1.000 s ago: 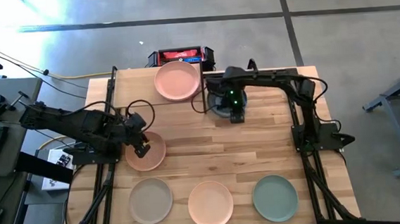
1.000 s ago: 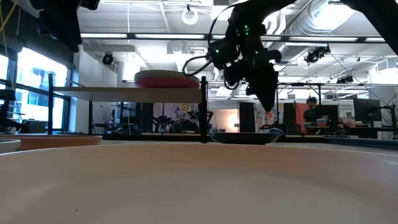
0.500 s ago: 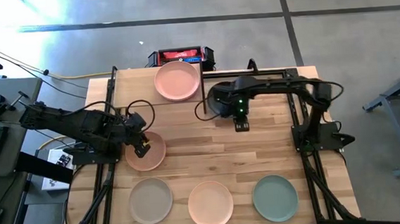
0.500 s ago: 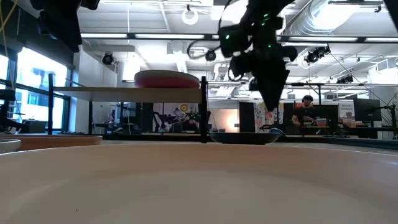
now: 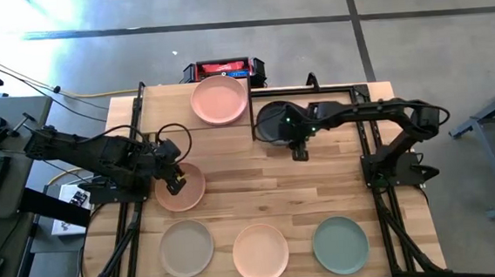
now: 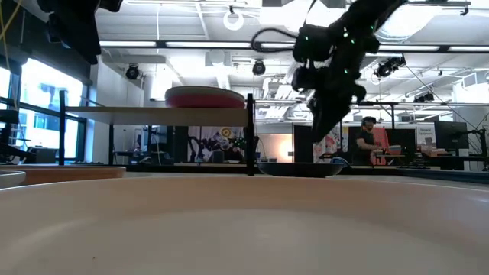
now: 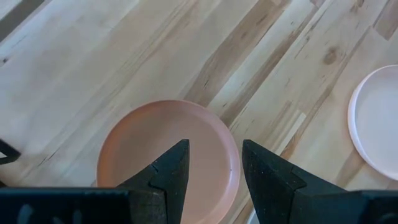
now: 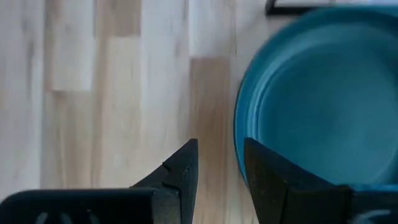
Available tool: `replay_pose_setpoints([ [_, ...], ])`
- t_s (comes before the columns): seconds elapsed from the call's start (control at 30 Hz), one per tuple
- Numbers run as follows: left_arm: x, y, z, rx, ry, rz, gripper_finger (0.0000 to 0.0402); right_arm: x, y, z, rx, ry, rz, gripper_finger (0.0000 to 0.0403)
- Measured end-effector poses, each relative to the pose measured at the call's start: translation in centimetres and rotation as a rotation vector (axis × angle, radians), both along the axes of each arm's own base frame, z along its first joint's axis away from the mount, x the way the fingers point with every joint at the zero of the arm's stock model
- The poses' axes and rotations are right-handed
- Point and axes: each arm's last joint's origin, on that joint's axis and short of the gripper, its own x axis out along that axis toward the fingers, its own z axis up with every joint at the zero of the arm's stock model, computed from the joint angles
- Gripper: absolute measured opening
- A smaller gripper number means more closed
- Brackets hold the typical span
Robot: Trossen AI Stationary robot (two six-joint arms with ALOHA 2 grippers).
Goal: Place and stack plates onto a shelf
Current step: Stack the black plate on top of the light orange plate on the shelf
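Observation:
A dark plate (image 5: 273,122) lies on the table beside the shelf (image 6: 153,111), which carries a pink plate (image 5: 219,99). My right gripper (image 5: 299,153) hangs open just past the dark plate's near rim (image 8: 245,134), pointing steeply down and clear of the table (image 6: 318,134). A salmon plate (image 5: 186,188) lies at the left of the table. My left gripper (image 7: 214,163) hovers open over it, with nothing between its fingers. A beige-grey plate (image 5: 186,247), a peach plate (image 5: 260,252) and a sage plate (image 5: 340,245) lie in a row along the near edge.
The shelf's black legs (image 6: 249,134) stand right next to the dark plate. A red and black box (image 5: 223,68) sits behind the table's far edge. Bare planks (image 5: 260,190) lie between the far plates and the near row. A person (image 6: 365,145) stands in the room behind.
My right gripper has stayed at nearly the same place by the dark plate's near rim. It has sunk a little and tipped to point more steeply down. Its arm has stretched out flatter.

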Motion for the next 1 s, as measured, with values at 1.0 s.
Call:
replay_pose_setpoints([
  [1.0, 0.0, 0.0, 0.0, 0.002, -0.001, 0.001, 0.0136, 0.4, -0.9, -4.0, -0.07, 0.017, 0.015, 0.0108],
])
